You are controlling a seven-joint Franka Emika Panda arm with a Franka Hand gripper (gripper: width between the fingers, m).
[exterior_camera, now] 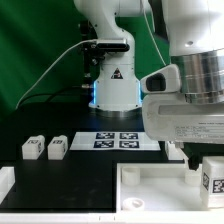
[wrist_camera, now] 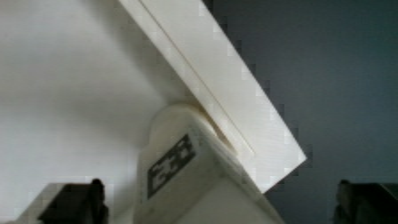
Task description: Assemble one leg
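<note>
A stubby white leg [wrist_camera: 192,168] with a black-and-white tag stands between my gripper's [wrist_camera: 219,203] two dark fingertips [wrist_camera: 73,201], with gaps on both sides. The gripper is open and touches nothing. The leg sits against the edge of the large white tabletop [wrist_camera: 80,110]. In the exterior view the same leg [exterior_camera: 213,176] stands at the right end of the tabletop [exterior_camera: 150,192], just below my gripper [exterior_camera: 190,158]. Two more legs [exterior_camera: 32,148] [exterior_camera: 56,148] lie side by side at the exterior view's left.
The marker board [exterior_camera: 118,140] lies in front of the robot base [exterior_camera: 112,88]. A white block [exterior_camera: 5,186] shows at the exterior view's left edge. The table surface is black.
</note>
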